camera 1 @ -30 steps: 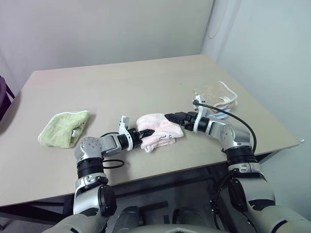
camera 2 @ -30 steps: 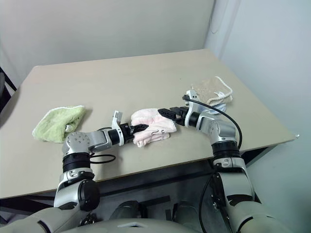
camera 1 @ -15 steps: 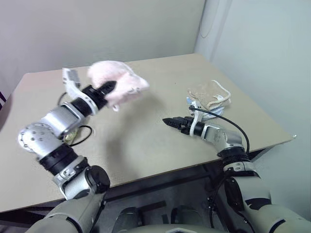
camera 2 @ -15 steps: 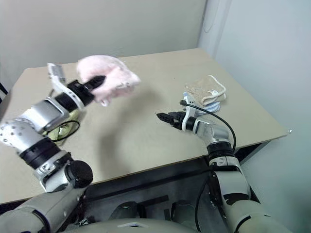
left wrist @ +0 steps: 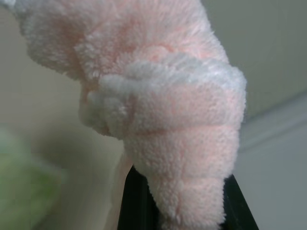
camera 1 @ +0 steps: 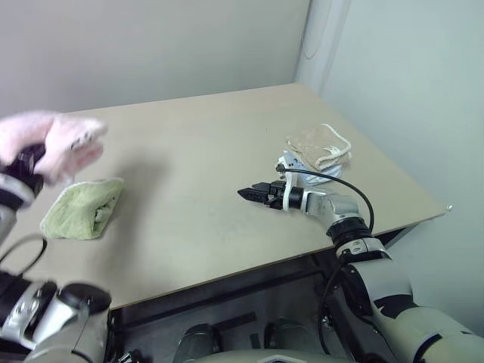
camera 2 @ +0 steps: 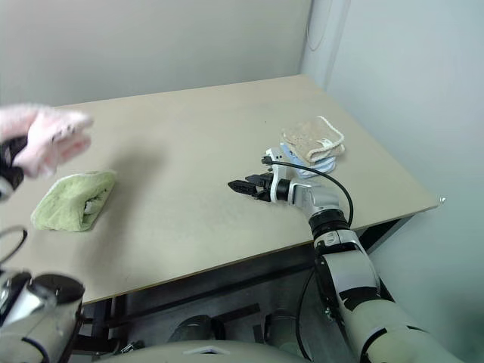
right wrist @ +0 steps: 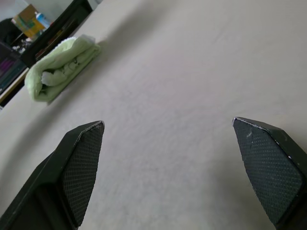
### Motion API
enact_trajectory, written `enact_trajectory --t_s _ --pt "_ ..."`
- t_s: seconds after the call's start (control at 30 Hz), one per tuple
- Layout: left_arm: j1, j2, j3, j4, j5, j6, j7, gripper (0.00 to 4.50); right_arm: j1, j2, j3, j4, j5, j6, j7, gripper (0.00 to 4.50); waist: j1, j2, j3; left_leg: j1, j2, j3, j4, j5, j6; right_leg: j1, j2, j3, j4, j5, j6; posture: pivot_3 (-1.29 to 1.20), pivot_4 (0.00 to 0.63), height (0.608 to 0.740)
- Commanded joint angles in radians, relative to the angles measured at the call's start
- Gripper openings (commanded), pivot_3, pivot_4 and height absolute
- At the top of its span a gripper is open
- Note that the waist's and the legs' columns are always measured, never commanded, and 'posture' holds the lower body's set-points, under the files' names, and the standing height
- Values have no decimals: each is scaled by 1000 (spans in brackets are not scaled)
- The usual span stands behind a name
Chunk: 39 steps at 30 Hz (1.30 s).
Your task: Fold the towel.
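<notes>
Your left gripper [left wrist: 177, 211] is clamping the bunched towel [camera 1: 57, 144] in the air, above the green towel [camera 1: 82, 207] lying on the table [camera 1: 189, 151]. Your right gripper [right wrist: 170, 167] is hovering, jaws wide, empty, over bare tabletop near the beige towel [camera 1: 319, 145].

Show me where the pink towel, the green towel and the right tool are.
pink towel [camera 1: 64, 144], left eye view, bunched middle.
green towel [camera 1: 82, 208], left eye view, top fold.
right tool [right wrist: 168, 170], right wrist view, between its open fingertips.

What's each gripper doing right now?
Left gripper: closed on the pink towel, held in the air.
Right gripper: open, empty, low over the table.
</notes>
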Motion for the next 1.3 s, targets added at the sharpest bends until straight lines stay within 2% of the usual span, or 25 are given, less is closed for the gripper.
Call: enact_trajectory --t_s 0.03,0.23,0.4,0.57,0.7,0.77,1.0,1.03,1.1,1.3 --pt "96 47 -8 2 -44 -79 -65 65 -51 0 3 12 -13 -18 28 4500 4 -3 0 0 0 0 0 0 -1 0 0 0 0 0 -1 0 0 740" --pt "203 82 -73 67 -90 -160 -151 65 -68 -1 8 41 -33 -29 48 4500 8 -2 0 0 0 0 -1 0 -1 -4 -5 -1 -5 3 -8 0 0 740" --pt "188 116 -173 132 -95 -219 -225 65 -67 2 13 46 -50 -34 50 4500 7 -2 0 -9 1 0 -3 0 -1 -10 -5 -4 -8 6 -8 0 0 740" --pt "188 135 -291 255 9 -301 -332 65 -55 -7 10 32 -58 -30 42 4500 3 -2 0 -12 0 1 -3 1 -3 -13 -1 -4 -3 6 -7 0 0 740" --pt "208 137 -331 326 61 -358 -386 65 -37 -29 15 6 -67 -20 42 4500 0 -2 0 -12 1 3 -3 1 -3 -14 1 -3 -3 7 -6 0 0 740" --pt "227 121 -335 345 82 -388 -392 65 -27 -44 11 -1 -70 -19 42 4500 -1 -2 0 -12 2 3 -3 1 -3 -14 1 -3 -3 7 -6 0 0 740" --pt "346 -25 -340 271 89 -471 -384 65 -14 -81 -3 -5 -75 -36 14 4500 3 -2 0 -11 2 3 -1 1 -3 -14 -2 -2 -3 6 -9 0 0 740" --pt "358 -40 -353 260 87 -466 -389 800 -14 -83 -3 -7 -74 -34 14 4500 3 -2 0 -11 2 3 -1 1 -3 -14 -3 -2 -3 6 -9 0 0 740" --pt "367 -55 -379 251 99 -472 -400 1344 -16 -86 -2 -12 -72 -32 17 4500 5 -1 0 -11 2 3 -1 1 -3 -14 -3 -2 -3 6 -10 0 0 740" --pt "332 -38 -390 286 125 -534 -384 3473 -21 -83 3 -16 -72 -31 17 4500 6 -1 0 -11 2 3 -1 1 -3 -14 -3 -2 -3 6 -10 0 0 740"
